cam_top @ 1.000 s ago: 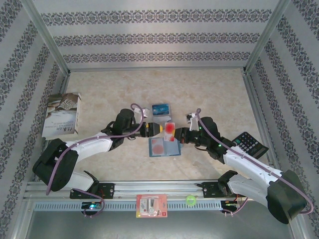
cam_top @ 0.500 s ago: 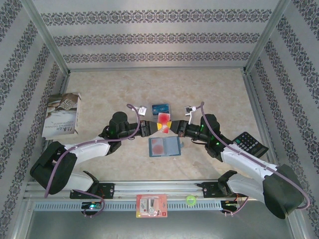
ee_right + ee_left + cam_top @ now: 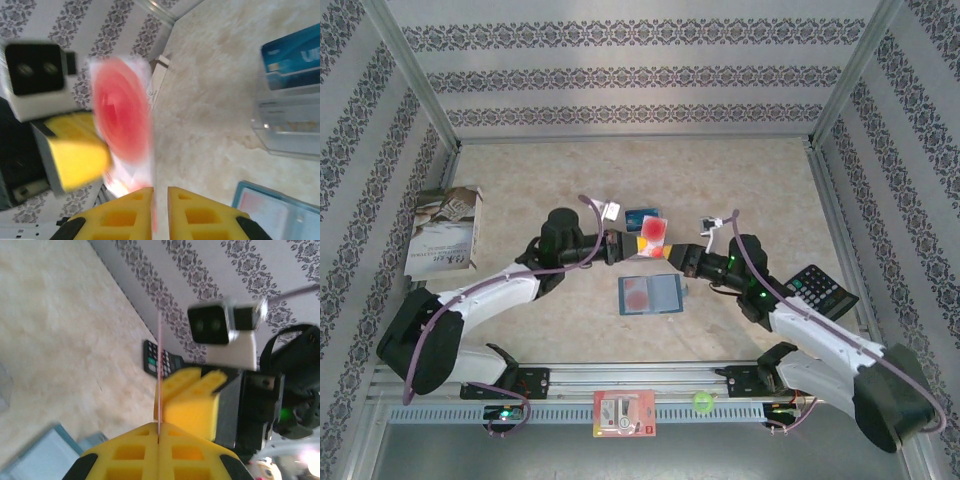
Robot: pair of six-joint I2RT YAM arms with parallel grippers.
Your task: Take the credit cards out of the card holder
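Two grippers meet mid-frame. Left gripper [image 3: 638, 243] is clenched on a red-and-white credit card [image 3: 652, 232], raised off the desk [image 3: 540, 180], prob. to clear the open card holder [image 3: 650, 295] below. Right gripper [image 3: 671, 253] sits at the card's corner; can't tell its grip. Blue card [image 3: 642, 216] lies just above.

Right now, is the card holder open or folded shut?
Open: the card holder lies spread flat, both pockets facing up, with a red-marked card in one.
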